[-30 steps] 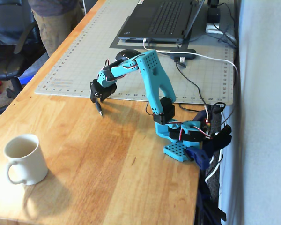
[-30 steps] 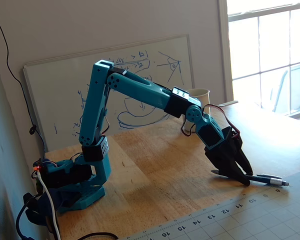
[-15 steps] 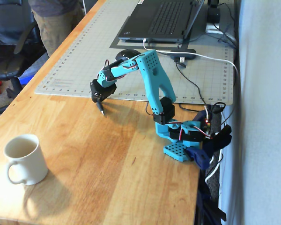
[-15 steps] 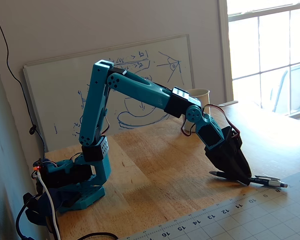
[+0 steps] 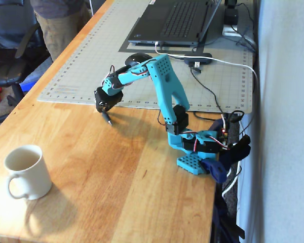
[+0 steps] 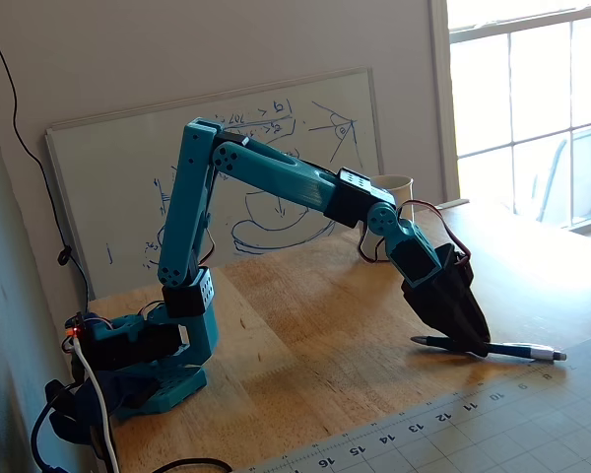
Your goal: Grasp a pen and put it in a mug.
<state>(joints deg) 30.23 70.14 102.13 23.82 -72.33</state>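
The dark pen [image 6: 517, 349] lies nearly flat at the wooden table's border with the cutting mat, its lighter end pointing right in that fixed view. My gripper [image 6: 471, 342] reaches down onto its middle, fingers shut on the pen. In the other fixed view only the pen's [image 5: 108, 118] dark tip sticks out below the gripper [image 5: 103, 107]. The cream-white mug [image 5: 25, 171] stands upright at the table's near left, handle toward the front, well away from the gripper. Behind the arm, only the mug's [image 6: 395, 184] rim and part of its body show.
A gridded cutting mat [image 5: 91, 55] covers the far table, with a laptop [image 5: 175, 23] and cables [image 5: 213, 76] on it. The arm's base [image 5: 197, 149] sits at the right edge. A person [image 5: 58, 23] stands at the far left. A whiteboard [image 6: 128, 187] leans on the wall.
The gripper's fingers have closed together onto the pen, and the wrist has shifted slightly. The pen has turned a little, lying flatter than a second ago.
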